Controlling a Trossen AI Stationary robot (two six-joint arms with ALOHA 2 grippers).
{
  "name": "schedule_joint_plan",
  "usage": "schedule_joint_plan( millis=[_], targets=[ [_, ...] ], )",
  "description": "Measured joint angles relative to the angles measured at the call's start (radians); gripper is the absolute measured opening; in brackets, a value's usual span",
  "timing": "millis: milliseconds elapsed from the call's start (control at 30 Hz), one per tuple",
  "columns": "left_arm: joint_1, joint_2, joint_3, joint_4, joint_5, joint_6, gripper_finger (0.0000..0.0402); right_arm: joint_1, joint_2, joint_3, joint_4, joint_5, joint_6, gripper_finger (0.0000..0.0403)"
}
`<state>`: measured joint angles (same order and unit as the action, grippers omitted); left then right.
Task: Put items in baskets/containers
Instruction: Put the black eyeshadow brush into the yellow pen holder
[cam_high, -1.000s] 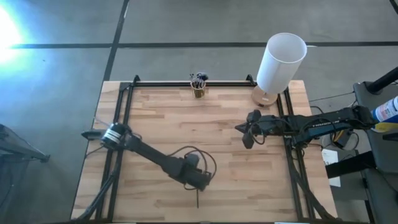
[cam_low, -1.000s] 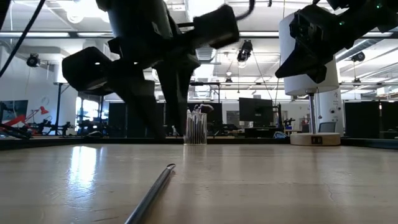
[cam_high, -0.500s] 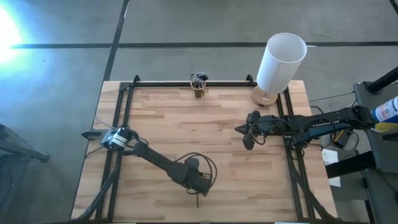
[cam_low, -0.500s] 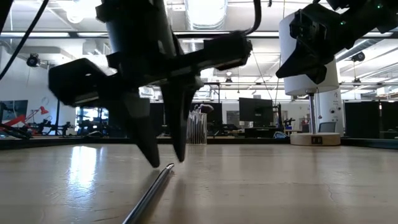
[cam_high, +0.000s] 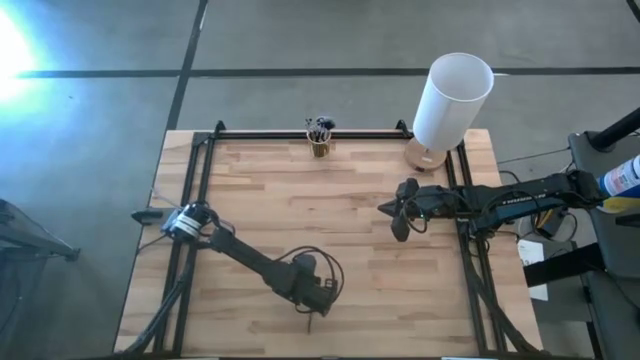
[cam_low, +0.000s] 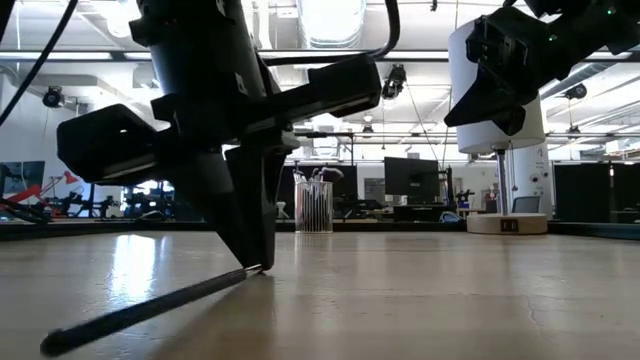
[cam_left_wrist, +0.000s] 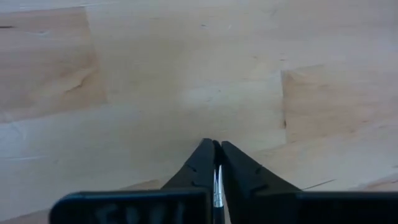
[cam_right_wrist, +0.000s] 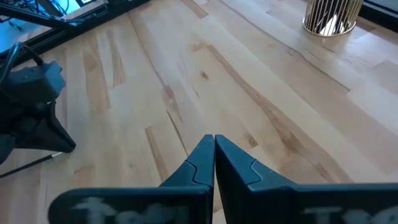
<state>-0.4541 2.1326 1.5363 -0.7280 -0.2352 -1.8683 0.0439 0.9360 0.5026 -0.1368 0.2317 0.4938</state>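
Note:
A thin dark makeup brush (cam_low: 140, 312) lies near the table's front edge. My left gripper (cam_low: 252, 262) stands over the brush's far end, pointing steeply down, and is shut on it; in the high view this gripper (cam_high: 315, 305) is at the near middle. At the far edge stands a small clear cup (cam_high: 319, 140) with several brushes upright in it. My right gripper (cam_high: 395, 215) hangs shut and empty above the table's right half. My left gripper pinches the brush's far end between its two fingers, where a silver piece (cam_left_wrist: 216, 186) shows in the narrow gap. The fingers (cam_low: 240, 230) come from above, slanting down to the tabletop. The rest of the brush reaches toward the near left, low along the table.
A tall white cylinder (cam_high: 450, 95) on a wooden base stands at the far right corner. A black frame (cam_high: 200, 160) runs along the table's left, far and right edges. Bare wood lies between the held brush and the cup (cam_right_wrist: 329, 15).
My left gripper has sunk to the tabletop, rolled a little, and shut on the brush's far end. The brush has turned about: its free end has swung toward the table's left, while the held end has stayed about where it was.

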Motion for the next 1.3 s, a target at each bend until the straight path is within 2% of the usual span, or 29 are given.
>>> schedule_joint_plan(
  millis=[133,400,533,633,700,767,900,1167,1300],
  targets=[
    [-0.001,-0.016,-0.002,0.001,-0.049,0.013,0.0003,0.0,0.0,0.0,0.0,0.0,0.0,0.0008],
    [0.004,-0.091,-0.017,-0.032,-0.213,0.042,0.0,0.006,0.0,0.0,-0.001,0.001,0.0,0.0008],
    [0.001,-0.152,-0.083,0.005,-0.266,0.046,0.0,0.019,0.0,0.0,-0.001,0.003,0.0,0.0008],
    [0.003,-0.223,-0.163,0.107,-0.287,0.116,0.0,0.031,0.0,0.0,-0.001,0.004,0.001,0.0008],
    [0.003,-0.271,-0.222,0.233,-0.246,0.226,0.0,0.039,0.0,0.0,-0.001,0.004,0.001,0.0008],
    [0.002,-0.307,-0.27,0.307,-0.147,0.315,0.0,0.046,0.0,0.0,-0.001,0.004,0.0,0.0008],
    [-0.026,-0.338,-0.301,0.29,-0.036,0.412,0.001,0.051,0.0,0.0,0.0,0.004,0.004,0.0008],
    [-0.091,-0.311,-0.293,0.254,0.0,0.373,0.0088,0.051,0.0,-0.002,0.002,0.004,0.017,0.0008],
    [-0.094,-0.265,-0.254,0.257,0.01,0.383,0.011,0.05,0.001,-0.002,0.003,0.004,0.018,0.0008]
  ],
)
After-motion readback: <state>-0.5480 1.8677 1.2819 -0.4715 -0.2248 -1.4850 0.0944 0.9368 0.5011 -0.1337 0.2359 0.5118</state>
